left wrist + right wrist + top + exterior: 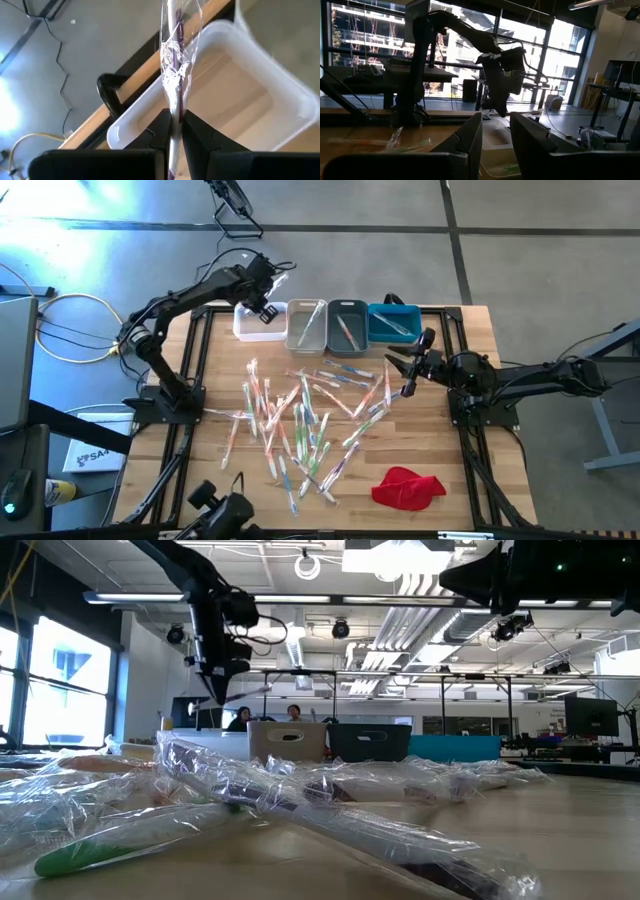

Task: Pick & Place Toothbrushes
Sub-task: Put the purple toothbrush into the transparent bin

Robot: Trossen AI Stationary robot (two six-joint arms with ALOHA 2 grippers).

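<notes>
**Dropping a Wrapped Brush Into the White Bin**

Hanging above the white bin (235, 100), the left gripper (175, 125) was clamped on one wrapped toothbrush (172, 65). Releasing only once it is centred over the bin should land it cleanly. The right gripper (495, 135) waited beside the pile (300, 420), fingers apart, seemingly empty.

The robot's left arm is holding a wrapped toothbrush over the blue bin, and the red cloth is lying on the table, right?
Not quite. The left gripper holds the wrapped toothbrush over the white bin, not the blue bin; the left wrist view shows it. The red cloth does lie on the table.
</notes>
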